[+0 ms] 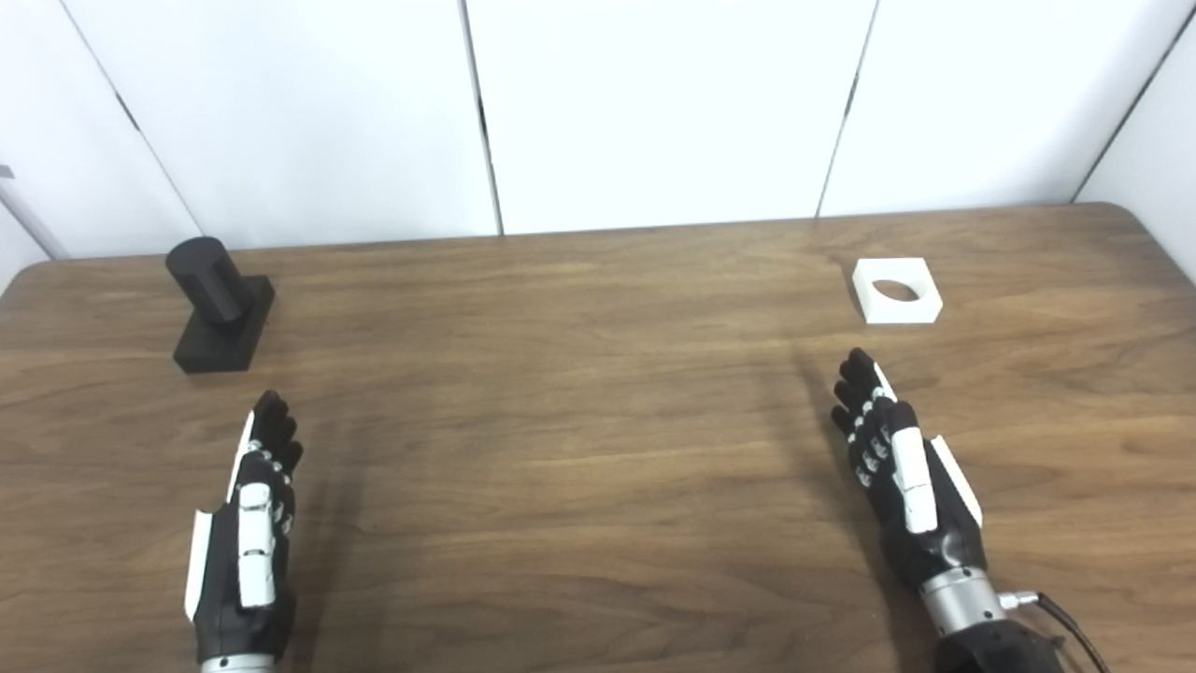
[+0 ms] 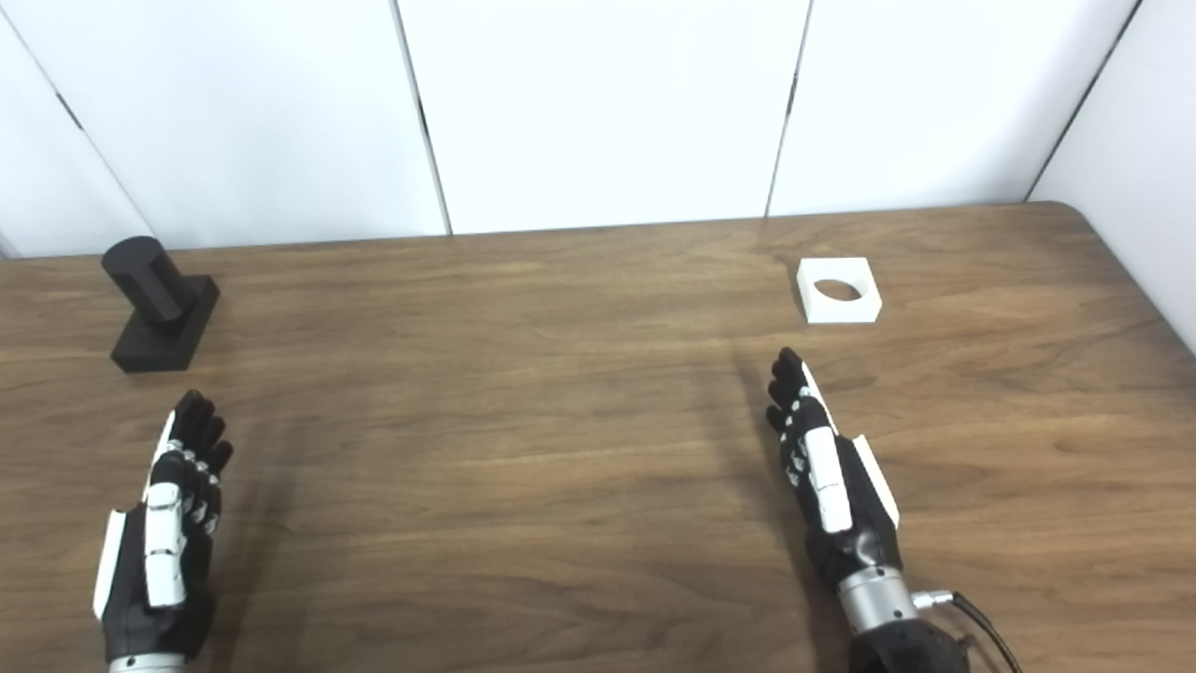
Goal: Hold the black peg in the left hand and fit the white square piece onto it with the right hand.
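The peg stands upright on its square base at the far left of the tabletop. The white piece, with its round hole facing up, lies well apart from the peg, far to its right. The left hand is just nearer than the peg, fingers extended, holding nothing. The right hand, also stretched out and empty, is near the piece.

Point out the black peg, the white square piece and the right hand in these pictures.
black peg [image 1: 207, 271]: left eye view, on its upright cylinder.
white square piece [image 1: 897, 316]: left eye view, on its front wall.
right hand [image 2: 832, 495]: right eye view, on its back.
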{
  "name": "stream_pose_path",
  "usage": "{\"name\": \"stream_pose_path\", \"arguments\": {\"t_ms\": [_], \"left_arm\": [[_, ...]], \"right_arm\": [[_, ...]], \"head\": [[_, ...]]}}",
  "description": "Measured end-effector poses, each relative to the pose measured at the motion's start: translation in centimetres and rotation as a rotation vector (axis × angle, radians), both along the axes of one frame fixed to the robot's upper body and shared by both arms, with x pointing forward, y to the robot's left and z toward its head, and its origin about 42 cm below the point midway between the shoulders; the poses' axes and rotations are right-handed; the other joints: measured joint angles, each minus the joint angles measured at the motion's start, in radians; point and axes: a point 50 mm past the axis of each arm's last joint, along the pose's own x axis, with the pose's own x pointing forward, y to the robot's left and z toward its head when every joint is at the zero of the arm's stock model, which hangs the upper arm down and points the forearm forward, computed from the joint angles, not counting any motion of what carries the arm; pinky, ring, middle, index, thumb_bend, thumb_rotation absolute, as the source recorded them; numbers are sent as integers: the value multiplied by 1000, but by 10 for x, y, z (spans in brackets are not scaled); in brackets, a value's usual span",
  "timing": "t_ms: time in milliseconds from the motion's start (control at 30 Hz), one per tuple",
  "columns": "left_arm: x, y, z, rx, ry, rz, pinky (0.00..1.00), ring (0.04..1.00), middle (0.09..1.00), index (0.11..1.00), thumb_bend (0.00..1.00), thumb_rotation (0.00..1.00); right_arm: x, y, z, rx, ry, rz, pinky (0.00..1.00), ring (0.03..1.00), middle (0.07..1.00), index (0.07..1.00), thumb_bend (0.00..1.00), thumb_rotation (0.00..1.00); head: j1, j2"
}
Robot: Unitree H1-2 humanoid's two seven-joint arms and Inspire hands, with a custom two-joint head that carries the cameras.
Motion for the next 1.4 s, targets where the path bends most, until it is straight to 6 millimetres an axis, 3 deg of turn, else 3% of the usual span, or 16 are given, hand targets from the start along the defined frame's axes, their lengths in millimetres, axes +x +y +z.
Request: {"name": "stream_pose_path", "arguments": {"t_ms": [467, 633, 767, 867, 1000, 1400], "left_arm": [[0, 0, 0, 6, 0, 0, 993, 994, 990, 976, 517, 1000], [0, -1, 0, 15, 0, 10, 944, 958, 958, 940, 482, 989], [0, -2, 1, 30, -1, 32, 920, 946, 952, 934, 484, 980], [0, -5, 1, 51, -4, 29, 920, 953, 959, 943, 488, 996], [0, -12, 1, 84, -5, 20, 926, 965, 971, 939, 520, 983], [2, -30, 0, 127, -10, -8, 937, 975, 990, 955, 489, 1000]], "right_arm": [[0, 0, 0, 0, 1, 0, 1000, 1000, 1000, 1000, 596, 1000], [0, -1, 1, -2, 5, -3, 1000, 1000, 1000, 1000, 612, 1000], [-1, -6, 1, 5, 6, -7, 1000, 1000, 1000, 1000, 583, 1000], [-2, -10, 1, 12, 6, 1, 1000, 1000, 1000, 1000, 538, 1000], [-2, -15, 1, 6, 5, 12, 1000, 1000, 1000, 1000, 495, 1000], [-4, -26, -1, 26, 4, 10, 1000, 1000, 1000, 1000, 580, 1000]], "head": [[6, 0], [83, -2], [208, -32], [232, -41], [330, -106], [376, -160]]}}
